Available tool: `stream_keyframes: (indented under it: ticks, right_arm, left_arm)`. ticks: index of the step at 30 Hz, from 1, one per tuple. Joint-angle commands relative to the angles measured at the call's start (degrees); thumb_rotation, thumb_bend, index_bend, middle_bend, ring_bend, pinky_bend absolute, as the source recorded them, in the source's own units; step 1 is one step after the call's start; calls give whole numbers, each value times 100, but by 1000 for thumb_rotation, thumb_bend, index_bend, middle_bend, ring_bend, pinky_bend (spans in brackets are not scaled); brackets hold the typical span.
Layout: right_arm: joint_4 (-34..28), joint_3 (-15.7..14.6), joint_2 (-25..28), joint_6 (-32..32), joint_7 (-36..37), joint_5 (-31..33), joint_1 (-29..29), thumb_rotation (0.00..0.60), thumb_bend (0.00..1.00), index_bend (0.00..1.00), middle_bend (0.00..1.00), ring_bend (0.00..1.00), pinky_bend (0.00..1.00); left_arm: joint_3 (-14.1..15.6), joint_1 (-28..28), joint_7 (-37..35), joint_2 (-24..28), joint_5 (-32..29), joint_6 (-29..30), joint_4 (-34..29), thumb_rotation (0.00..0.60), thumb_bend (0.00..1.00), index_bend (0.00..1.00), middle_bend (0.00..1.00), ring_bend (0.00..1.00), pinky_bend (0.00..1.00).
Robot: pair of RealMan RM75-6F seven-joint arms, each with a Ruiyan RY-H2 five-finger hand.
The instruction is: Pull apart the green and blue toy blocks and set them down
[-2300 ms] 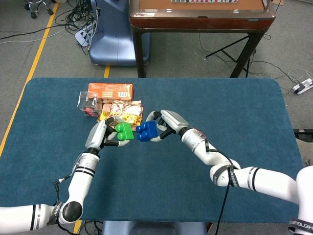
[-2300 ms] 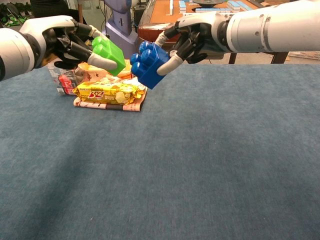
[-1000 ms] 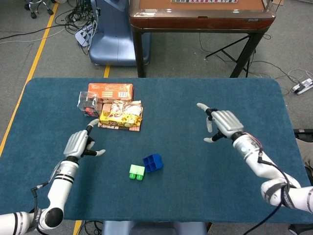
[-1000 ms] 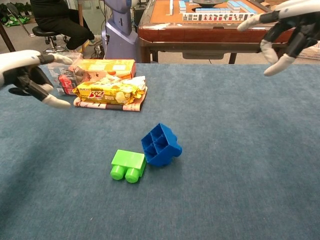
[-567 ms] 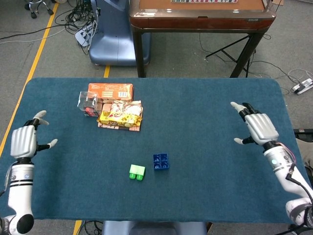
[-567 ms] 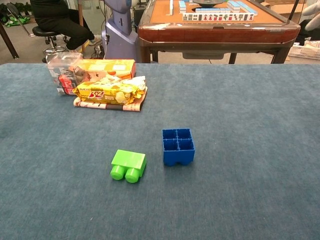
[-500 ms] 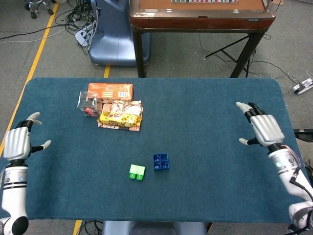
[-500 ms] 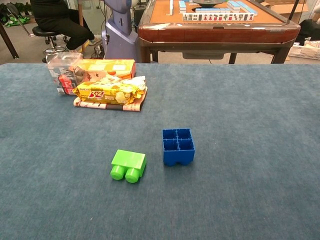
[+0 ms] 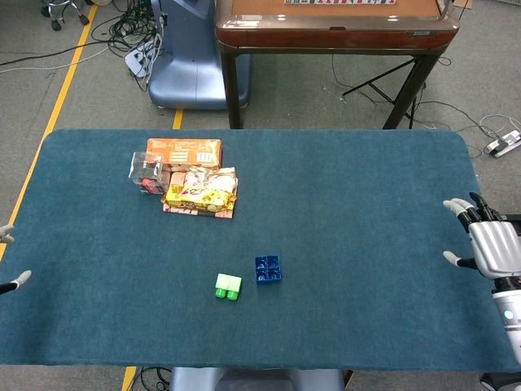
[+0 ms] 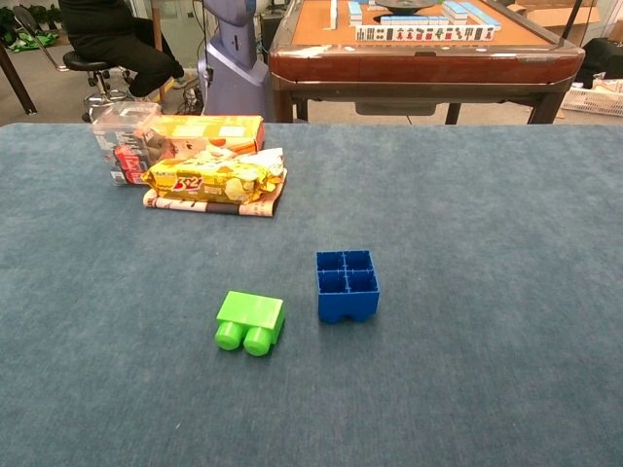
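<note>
**Blocks parted and down; little left to disturb them**

The green block [image 10: 250,322] and blue block [image 10: 347,285] lie apart, near the table's [image 9: 350,187] middle. Right hand [image 9: 490,246] at the right edge, fingers apart, empty. Left hand [image 9: 10,259] barely visible at the left edge; fingers apart, empty.

Risk, as judged: a returning arm could knock either block.

Both are glossy moulded plastic: green shows round studs, blue an open grid. The table covering is napped fabric.

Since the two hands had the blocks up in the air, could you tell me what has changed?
Both hands let go. The green block and blue block now lie apart on the table. The left robot hand and right robot hand have drawn back to the table's side edges, open. The snack packets stayed put.
</note>
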Motion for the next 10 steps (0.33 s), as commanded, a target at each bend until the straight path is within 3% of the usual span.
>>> stream_keyframes:
  ticks: [1,10]
  right_arm:
    - [26,-11,-2,69,-12,-63,-88,600,0,210,211,141,266]
    - [-112,92,95,200,32,-141,-356,600,0,210,211,141,266]
  left_arm:
    - [31,96,-47,-59,85,66,93,600,20,266,340,279,473]
    - [65,149,66,-212,333,-237,289,600,20,273,340,279,473]
